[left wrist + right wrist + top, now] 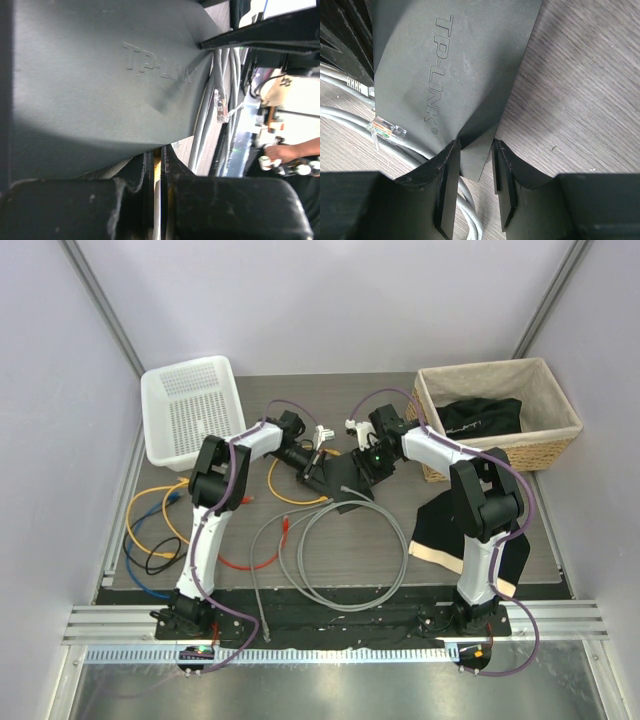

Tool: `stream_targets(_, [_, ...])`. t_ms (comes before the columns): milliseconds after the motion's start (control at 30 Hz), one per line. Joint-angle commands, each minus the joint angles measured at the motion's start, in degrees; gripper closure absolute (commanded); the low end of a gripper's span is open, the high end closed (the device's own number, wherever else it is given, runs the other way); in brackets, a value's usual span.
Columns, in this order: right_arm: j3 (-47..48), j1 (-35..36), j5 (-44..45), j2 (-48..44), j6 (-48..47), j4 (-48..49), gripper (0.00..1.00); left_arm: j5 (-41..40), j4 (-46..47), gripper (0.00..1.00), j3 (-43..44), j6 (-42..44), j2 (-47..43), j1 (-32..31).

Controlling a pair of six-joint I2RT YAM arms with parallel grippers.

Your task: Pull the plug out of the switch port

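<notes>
The switch (345, 483) is a flat matte-black box marked TP-LINK in mid-table; it fills the left wrist view (100, 85) and the right wrist view (455, 60). My left gripper (322, 472) sits at its left edge. In its wrist view it (159, 160) is shut on a thin yellow piece, seemingly the plug of the yellow cable (290, 490). My right gripper (368, 472) is at the switch's right side. In its wrist view it (476, 150) is part open at a corner of the switch. The port edge is hidden.
A loose clear plug (386, 129) on a grey cable (350, 540) lies beside the switch. A white basket (190, 410) stands back left and a wicker basket (490, 370) back right. A black-and-cream cloth (450, 530) lies right. Coloured cables (150, 530) lie left.
</notes>
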Motion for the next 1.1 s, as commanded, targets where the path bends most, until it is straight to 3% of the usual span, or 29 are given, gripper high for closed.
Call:
stream_targets(0, [-2.0,3.2,0.7,3.4,-1.6,1.3,0.62,-10.8,-0.6,1.00,1.2,-5.4,5.9,-2.7])
stream_targets(167, [-2.1,3.2,0.8,3.6,-1.9,1.4,0.62,-13.8,-9.1,1.00,6.3,-4.2,8.1,-2.4])
stream_targets(267, [-2.1,3.3,0.7,3.6,-2.0,1.6,0.62,-15.4,-17.2,1.00,10.1,1.2,10.9,-1.8])
stream_targets(533, [-2.4,3.3,1.1,2.9,-2.3,1.8,0.62,-15.7,-14.1,1.00,4.4,1.0,8.4,-2.4])
stream_targets(800, [-2.6,3.4,1.2,2.6,-2.4,2.0,0.62,-18.9,-24.5,1.00,21.5,5.4,14.8,-1.5])
stream_targets(1067, [-3.2,3.4,1.5,2.0,-2.7,2.5,0.62,-16.9,-21.8,1.00,13.9,4.0,12.0,-1.6])
